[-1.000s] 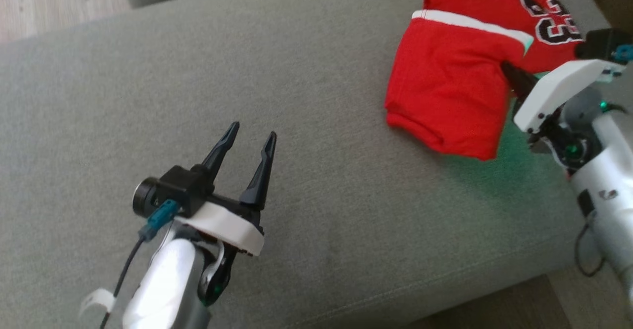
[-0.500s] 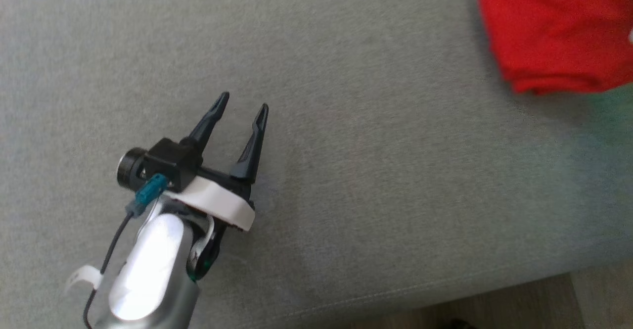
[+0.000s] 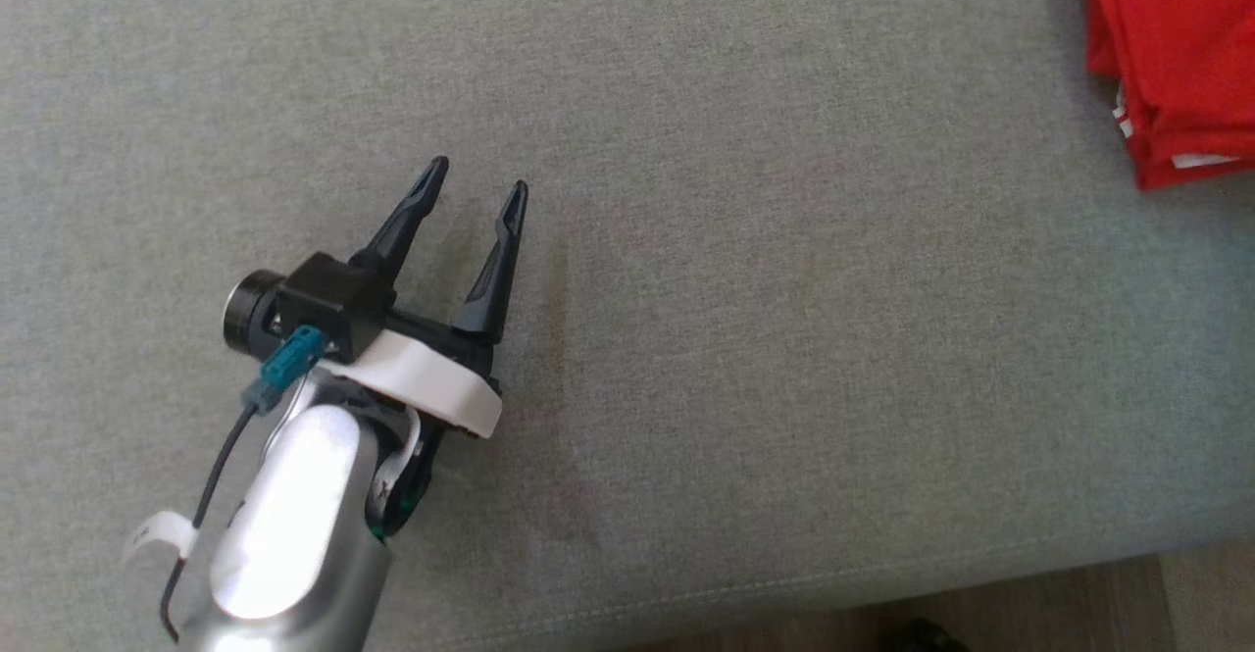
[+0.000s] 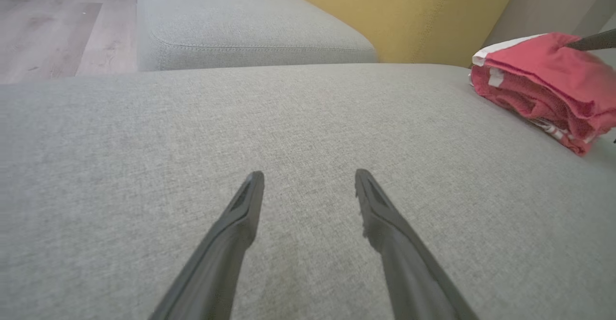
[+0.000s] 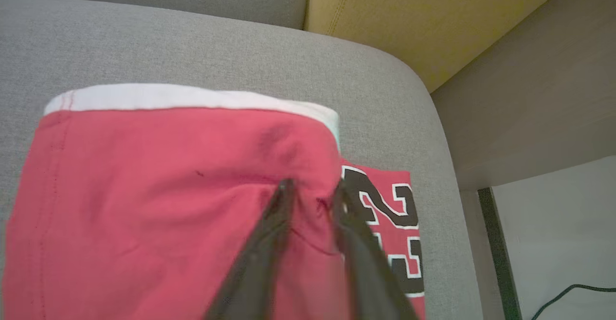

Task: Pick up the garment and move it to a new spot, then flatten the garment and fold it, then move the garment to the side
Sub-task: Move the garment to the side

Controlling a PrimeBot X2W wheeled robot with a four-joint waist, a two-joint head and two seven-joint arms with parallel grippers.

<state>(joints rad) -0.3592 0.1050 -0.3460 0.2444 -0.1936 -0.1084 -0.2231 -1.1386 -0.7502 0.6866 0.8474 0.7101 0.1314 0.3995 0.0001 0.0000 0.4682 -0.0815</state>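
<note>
The garment [image 3: 1177, 54] is a folded red jersey with white trim and black numbers. It lies at the right end of the grey sofa seat [image 3: 784, 338], cut off by the head view's top right corner. In the right wrist view my right gripper [image 5: 313, 187] rests on the garment [image 5: 168, 180], fingers slightly parted around a small ridge of red cloth. My left gripper [image 3: 478, 179] is open and holds nothing, low over bare seat, well left of the garment [image 4: 539, 79]. The left wrist view shows its fingers [image 4: 309, 179] spread wide.
A yellow cushion [image 4: 399, 12] stands behind the seat, and a second grey cushion [image 4: 240, 26] lies to its left. The seat's front edge [image 3: 784, 583] borders wooden floor. Right of the sofa arm [image 5: 519, 108], a dark cable [image 5: 572, 293] lies on a pale floor.
The head camera has swung, so the garment now sits at the picture's top right corner and the right arm has left that view. The left gripper stays open over the seat.
</note>
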